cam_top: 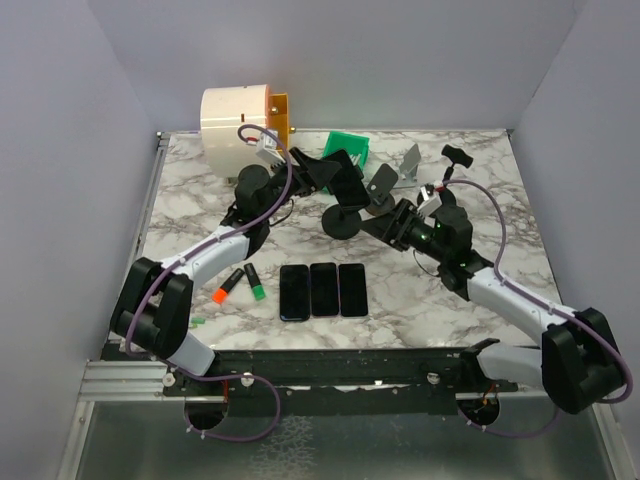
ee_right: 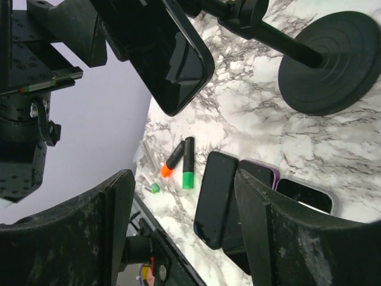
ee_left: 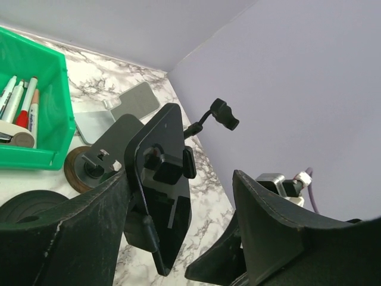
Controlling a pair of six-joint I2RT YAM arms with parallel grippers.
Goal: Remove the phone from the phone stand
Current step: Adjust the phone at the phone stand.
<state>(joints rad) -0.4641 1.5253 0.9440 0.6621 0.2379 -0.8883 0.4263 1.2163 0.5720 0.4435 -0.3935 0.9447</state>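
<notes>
left gripper (ee_left: 181, 185): fingers spread apart, glossy black slab phone (ee_right: 172, 59) between them, clamped on black round-based phone stand (ee_right: 333, 65) | right gripper (ee_right: 183, 179): fingers apart, holding nothing, phone beyond its fingertips

- We see a table (cam_top: 180, 190) that is white with grey swirly lines, like marble.
- The phone (ee_right: 178, 65) is shiny black, and we see its stand (ee_right: 333, 65) is black too.
- The row of phones (cam_top: 324, 290) is black.
- The orange-tip pen (cam_top: 228, 287) and the green-tip pen (cam_top: 253, 284) have black bodies.
- The bin (ee_left: 36, 156) is bright green.
- The roll (cam_top: 235, 125) is cream.
- The cable (cam_top: 275, 200) is purple.
- The walls (cam_top: 350, 60) are light purple.
</notes>
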